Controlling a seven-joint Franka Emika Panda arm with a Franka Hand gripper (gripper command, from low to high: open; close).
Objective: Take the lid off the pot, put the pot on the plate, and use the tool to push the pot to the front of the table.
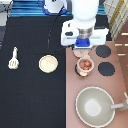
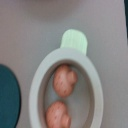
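**Claw moving near the open pot, lid lying under it**

Claw (image 1: pixel 83 46) hangs above the stove panel (image 1: pixel 112 82), at the panel's edge nearest the black counter (image 1: pixel 30 95). Whether it is open, closed or gripping anything: cannot tell from the overhead view.

Pot (image 1: pixel 85 65) sits just toward the exterior view's bottom from the claw, almost directly beneath it. It is uncovered: the wrist view looks straight down into it, showing two reddish, lumpy pieces inside a thick, smooth, pale rim, with one flat side tab sticking out. The pot has no long axis apart from the line through its tabs.

A flat pink disc, apparently the lid (image 1: pixel 80 52), lies on the panel partly hidden under the claw, so the lid step looks done.

Plate (image 1: pixel 48 63), cream, round, raised rim, rests on the counter toward the exterior view's left of the claw. Tool (image 1: pixel 13 59), a pale slotted spatula, lies farther the same way, well apart.
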